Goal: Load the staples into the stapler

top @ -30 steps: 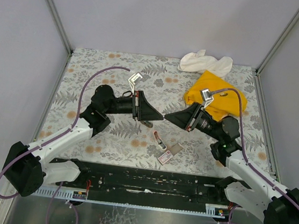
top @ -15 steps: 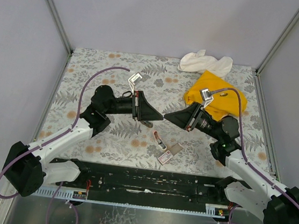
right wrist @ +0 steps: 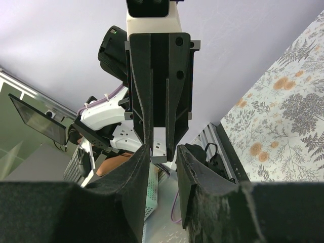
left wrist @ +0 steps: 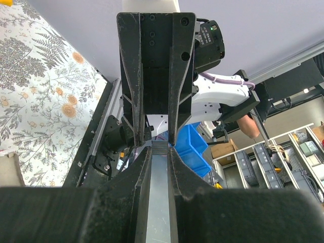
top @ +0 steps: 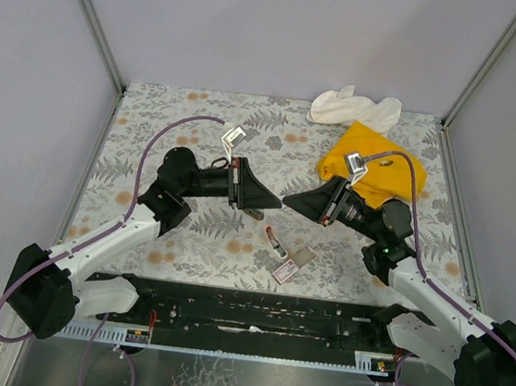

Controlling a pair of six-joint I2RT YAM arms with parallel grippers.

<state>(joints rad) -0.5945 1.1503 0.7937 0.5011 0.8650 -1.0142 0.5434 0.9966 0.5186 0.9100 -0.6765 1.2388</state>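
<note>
The staples box (top: pixel 284 271), small and pink with a white label, lies on the floral table near the front, with its tan inner piece (top: pixel 304 254) beside it. A small red-and-silver stapler (top: pixel 276 242) lies just left of them. My left gripper (top: pixel 277 200) and right gripper (top: pixel 289 203) meet tip to tip above the table. The left gripper (left wrist: pixel 159 152) is shut on a silver metal strip (left wrist: pixel 159 192) with a ridged far end. The right gripper (right wrist: pixel 163 152) flanks that strip's end (right wrist: pixel 164 151), with a small gap on one side.
A yellow cloth (top: pixel 364 159) lies under the right arm and a white cloth (top: pixel 354 106) at the back right. A small dark piece (top: pixel 254 213) lies under the left gripper. A black rail (top: pixel 254 309) runs along the near edge. Grey walls enclose the table.
</note>
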